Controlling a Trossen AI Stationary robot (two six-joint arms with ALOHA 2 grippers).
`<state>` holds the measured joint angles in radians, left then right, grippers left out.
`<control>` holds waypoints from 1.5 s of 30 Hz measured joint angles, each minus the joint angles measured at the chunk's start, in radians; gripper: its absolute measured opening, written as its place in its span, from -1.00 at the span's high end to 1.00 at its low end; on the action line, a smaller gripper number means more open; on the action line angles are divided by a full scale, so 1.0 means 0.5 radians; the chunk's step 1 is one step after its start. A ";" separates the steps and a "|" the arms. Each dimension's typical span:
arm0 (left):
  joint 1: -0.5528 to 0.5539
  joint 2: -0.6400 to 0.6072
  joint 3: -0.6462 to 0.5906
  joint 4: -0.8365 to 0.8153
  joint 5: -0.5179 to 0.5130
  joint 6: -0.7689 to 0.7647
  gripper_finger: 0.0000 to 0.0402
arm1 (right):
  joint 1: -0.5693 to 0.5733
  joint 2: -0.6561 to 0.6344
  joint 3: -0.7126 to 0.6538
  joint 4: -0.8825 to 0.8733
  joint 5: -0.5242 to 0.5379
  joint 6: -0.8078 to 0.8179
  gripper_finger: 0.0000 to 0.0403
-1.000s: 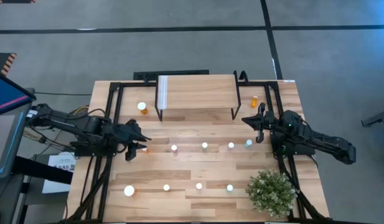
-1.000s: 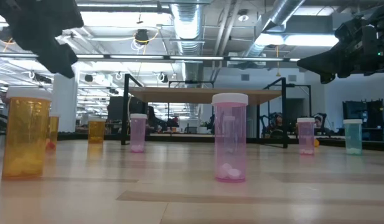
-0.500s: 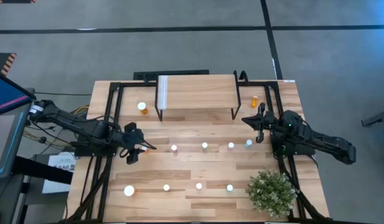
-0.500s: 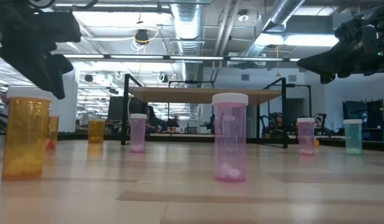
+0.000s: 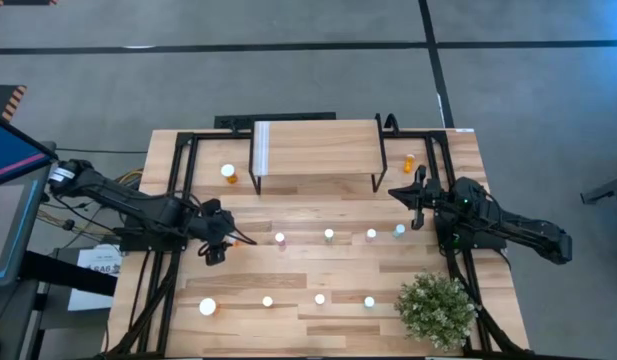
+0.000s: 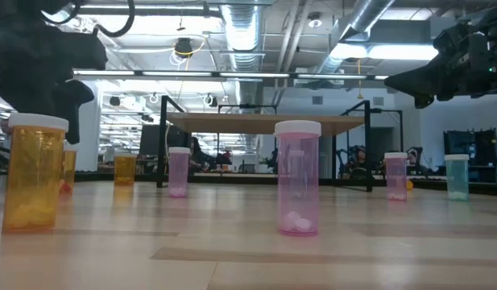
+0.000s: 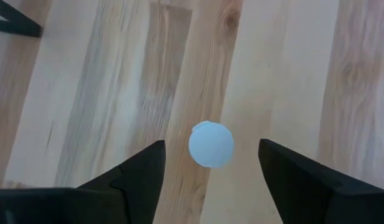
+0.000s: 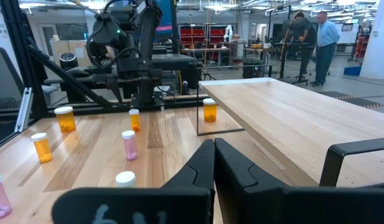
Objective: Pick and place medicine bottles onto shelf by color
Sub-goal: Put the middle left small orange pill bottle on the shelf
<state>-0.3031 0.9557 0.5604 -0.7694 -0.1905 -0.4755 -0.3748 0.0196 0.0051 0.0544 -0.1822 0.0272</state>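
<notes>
Wooden shelf [image 5: 318, 148], one plant [image 5: 436, 309]

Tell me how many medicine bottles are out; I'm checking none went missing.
11. Four front-row bottles; four middle-row bottles, plus a fifth bottle between the left end effector's open fingers; one orange bottle left of the shelf, another orange one right. None looks hidden.

Bare tabletop [image 5: 318, 265] between the bottle rows — shelf [image 5: 318, 148] apparently empty, plant [image 5: 436, 308] crowding right corner
</notes>
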 joint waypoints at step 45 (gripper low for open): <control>0.000 0.057 -0.116 0.107 -0.118 -0.264 -0.01 | 0.000 0.000 0.000 0.000 0.000 0.000 0.87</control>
<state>-0.3031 0.9840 0.5026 -0.7158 -0.2497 -0.6075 -0.3748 0.0194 0.0051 0.0544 -0.1822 0.0270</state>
